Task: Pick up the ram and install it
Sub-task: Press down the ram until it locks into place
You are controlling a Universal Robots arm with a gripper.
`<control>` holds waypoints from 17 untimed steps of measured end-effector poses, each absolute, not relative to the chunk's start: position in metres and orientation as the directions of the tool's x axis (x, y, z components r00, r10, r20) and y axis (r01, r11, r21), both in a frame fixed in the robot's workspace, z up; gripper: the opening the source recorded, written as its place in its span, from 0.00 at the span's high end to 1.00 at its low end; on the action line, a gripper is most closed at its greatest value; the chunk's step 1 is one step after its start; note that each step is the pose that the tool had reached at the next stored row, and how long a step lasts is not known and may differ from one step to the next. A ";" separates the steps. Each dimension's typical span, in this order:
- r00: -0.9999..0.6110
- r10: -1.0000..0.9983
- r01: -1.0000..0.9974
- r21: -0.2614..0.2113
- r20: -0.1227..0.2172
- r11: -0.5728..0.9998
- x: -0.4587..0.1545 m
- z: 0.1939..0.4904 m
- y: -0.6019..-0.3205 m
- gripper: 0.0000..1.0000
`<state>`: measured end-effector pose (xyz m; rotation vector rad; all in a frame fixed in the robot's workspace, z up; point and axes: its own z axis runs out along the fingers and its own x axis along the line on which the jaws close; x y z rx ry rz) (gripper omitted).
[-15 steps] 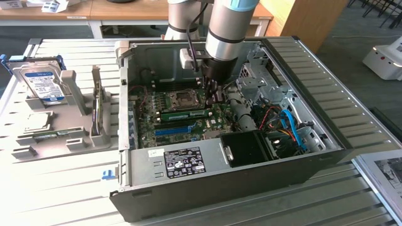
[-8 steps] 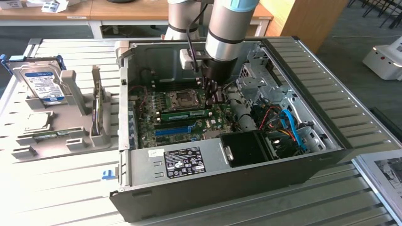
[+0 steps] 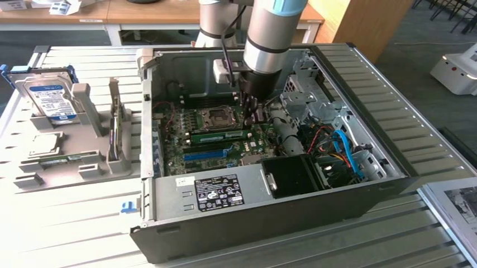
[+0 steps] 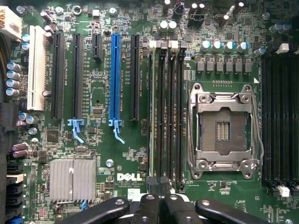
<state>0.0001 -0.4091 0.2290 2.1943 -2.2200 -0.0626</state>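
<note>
Hanging inside the open black desktop computer case, the silver-and-black robot arm reaches straight down between the case's tall side walls, which hem it in on the exterior view's left and right; the top of the case is open. The black two-fingered tool is shut, its fingers pressed together just above the green motherboard, beside the bare silver processor socket. It holds nothing visible. The long narrow green ram stick with a white label sits seated on edge in a memory slot next to that socket; in the wrist view it appears as a thin pale edge in the first of the black slots, directly ahead of the fingertips. A bundle of blue and red cables crowds the case towards the exterior view's right. Outside, on the pale slatted surface, a grey parts holder carries a silver hard drive with a blue-and-white label standing upright.
</note>
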 end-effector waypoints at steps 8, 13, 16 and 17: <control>-0.012 -1.000 -0.999 0.042 -0.014 0.011 0.000 0.228 -0.409 0.90; -0.012 -1.000 -0.999 0.042 -0.014 0.011 0.000 0.227 -0.409 0.90; -0.012 -1.000 -0.999 0.042 -0.014 0.011 0.000 0.226 -0.409 0.90; -0.012 -1.000 -0.999 0.042 -0.014 0.011 0.000 0.226 -0.409 0.90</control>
